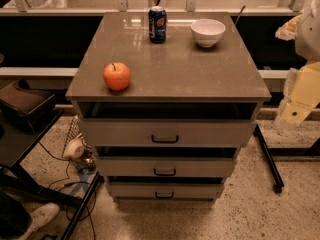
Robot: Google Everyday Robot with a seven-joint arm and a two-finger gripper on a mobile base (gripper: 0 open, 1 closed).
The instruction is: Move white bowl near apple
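We find the apple [117, 76] front left on the cabinet top [170, 69], a blue soda can [157, 24] at the back, and the white bowl [207, 32] back right, well apart from the apple. The bowl is probably light, slick and breakable, so we would pinch its rim. The gripper [296, 109], seemingly the cream part at far right, hangs beside the cabinet; we cannot tell its state.

- My gripper [294, 113] hangs off the right side of the cabinet [170, 79], with open air between us.
- The bowl [208, 32] sits back right, and nothing stands between it and the right edge.
- The can [157, 24] stands upright left of the bowl, with a gap between them.
- The apple [117, 76] sits front left; the surface from bowl to apple is bare.
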